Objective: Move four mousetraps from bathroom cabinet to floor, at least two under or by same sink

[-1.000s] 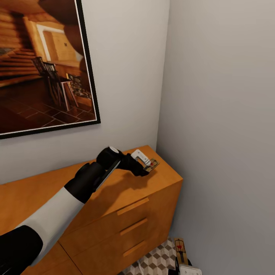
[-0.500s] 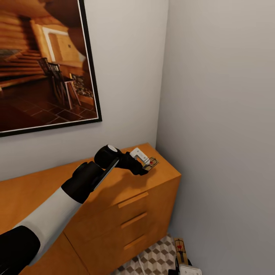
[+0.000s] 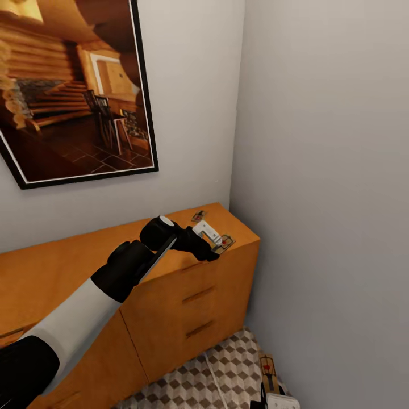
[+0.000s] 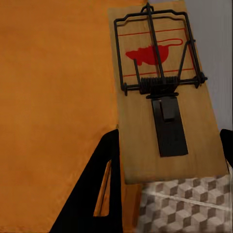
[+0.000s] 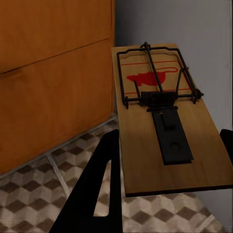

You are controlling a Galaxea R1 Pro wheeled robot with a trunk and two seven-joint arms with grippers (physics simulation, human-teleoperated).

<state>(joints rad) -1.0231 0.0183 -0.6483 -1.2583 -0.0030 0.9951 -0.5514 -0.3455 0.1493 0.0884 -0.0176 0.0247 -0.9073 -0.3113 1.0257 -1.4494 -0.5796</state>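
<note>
My left gripper (image 3: 220, 245) is shut on a mousetrap (image 3: 225, 243), a small wooden plate with wire parts and a red mouse print, at the front right corner of the orange-brown cabinet (image 3: 170, 284). In the left wrist view this mousetrap (image 4: 162, 97) sits between the black fingers (image 4: 104, 189) and overhangs the cabinet's edge above the cube-patterned bathroom floor (image 4: 184, 208). Another mousetrap (image 3: 198, 216) lies on the cabinet top near the wall. Low at the right, my right gripper (image 3: 269, 385) is shut on a third mousetrap (image 3: 267, 366), the same mousetrap (image 5: 162, 121) seen above the floor (image 5: 43, 204).
A large framed picture (image 3: 74, 96) hangs on the wall above the cabinet. A grey side wall (image 3: 324, 199) stands close to the cabinet's right end, leaving a narrow strip of tiled floor (image 3: 227, 369). The bar-handled drawer fronts (image 3: 196, 295) face me.
The whole view has shifted, so the camera moved. The left gripper's trap now hangs at the cabinet's front corner instead of over its top. A mousetrap on the cabinet top came into view.
</note>
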